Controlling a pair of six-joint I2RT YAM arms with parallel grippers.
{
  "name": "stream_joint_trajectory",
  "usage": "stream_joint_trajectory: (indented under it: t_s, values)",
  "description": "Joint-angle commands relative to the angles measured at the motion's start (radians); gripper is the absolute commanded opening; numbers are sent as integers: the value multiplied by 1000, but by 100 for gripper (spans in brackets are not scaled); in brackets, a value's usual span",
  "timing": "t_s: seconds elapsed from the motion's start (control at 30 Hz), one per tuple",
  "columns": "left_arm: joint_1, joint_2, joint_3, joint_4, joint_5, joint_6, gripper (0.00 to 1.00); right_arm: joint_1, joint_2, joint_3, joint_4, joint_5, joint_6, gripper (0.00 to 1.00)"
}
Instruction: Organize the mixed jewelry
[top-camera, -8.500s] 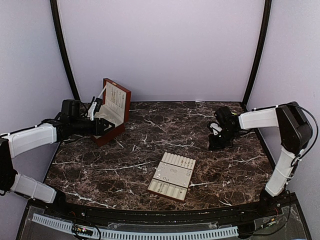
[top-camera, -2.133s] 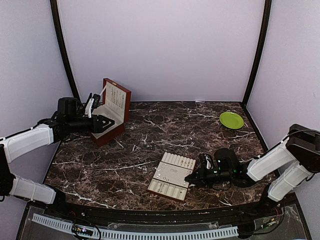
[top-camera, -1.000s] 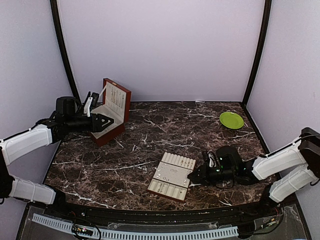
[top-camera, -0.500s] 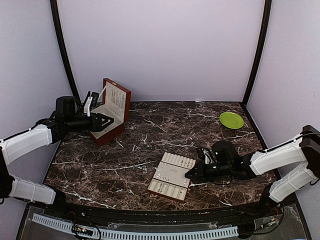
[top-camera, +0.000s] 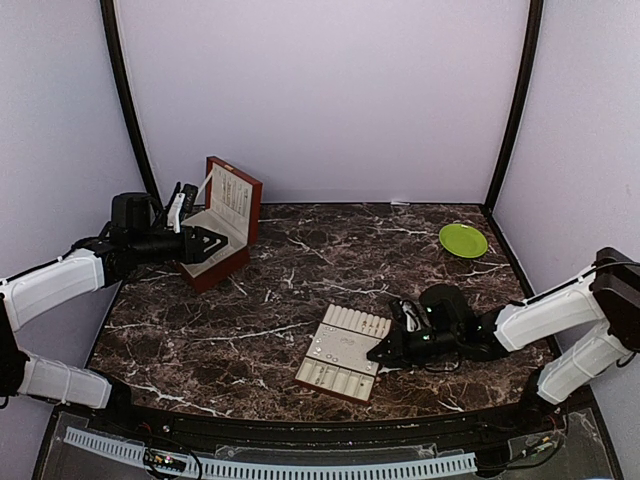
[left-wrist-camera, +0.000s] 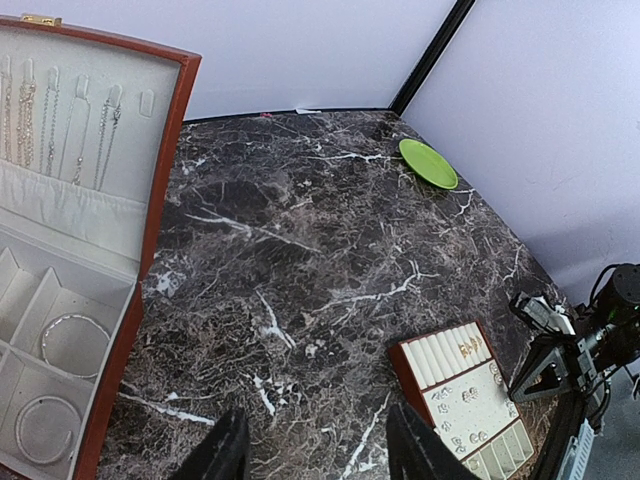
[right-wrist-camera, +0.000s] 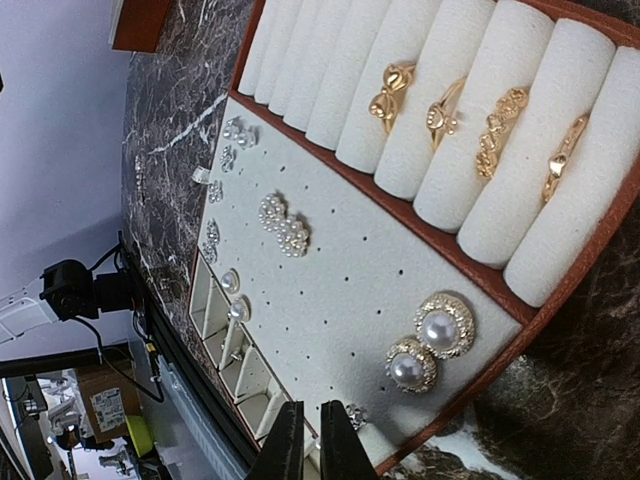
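The mixed jewelry rests on the cream slotted tray (top-camera: 343, 352) in the middle of the table. The right wrist view shows gold rings (right-wrist-camera: 440, 110) in the roll slots, two gold-rimmed pearl studs (right-wrist-camera: 430, 340) and pearl clusters (right-wrist-camera: 283, 225) on the pad (right-wrist-camera: 340, 270). My right gripper (right-wrist-camera: 311, 445) hovers low over the tray's right edge (top-camera: 378, 352), its jaws drawn together to a thin slit with nothing seen in it. A tiny silvery stud (right-wrist-camera: 355, 413) lies just beside its right finger. My left gripper (left-wrist-camera: 320, 455) is open and empty above the table, by the wooden box (top-camera: 228, 215).
The red-brown box (left-wrist-camera: 165, 200) stands open at the back left, with necklaces (left-wrist-camera: 60, 110) in its lid and bangles (left-wrist-camera: 75, 345) in its compartments. A green plate (top-camera: 463, 239) sits at the back right. The left wrist view also shows the tray (left-wrist-camera: 460, 385) and the right arm (left-wrist-camera: 570, 350).
The right arm came from the green plate to the tray's right edge, crept a little left over the last second, and its jaws narrowed. The left arm has risen slightly.
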Motion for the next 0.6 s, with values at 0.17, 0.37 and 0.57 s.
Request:
stream_joint_trajectory:
  t_s: [0.17, 0.37, 0.57]
  values:
    - [7, -28, -13, 20, -1, -3, 49, 8, -6, 18, 15, 25, -5, 10]
    - [7, -48, -25, 22, -31, 7, 49, -10, -90, 61, -142, 97, -65, 17]
    - [7, -59, -37, -14, -128, 28, 49, -91, -174, 78, -234, 119, -122, 33]
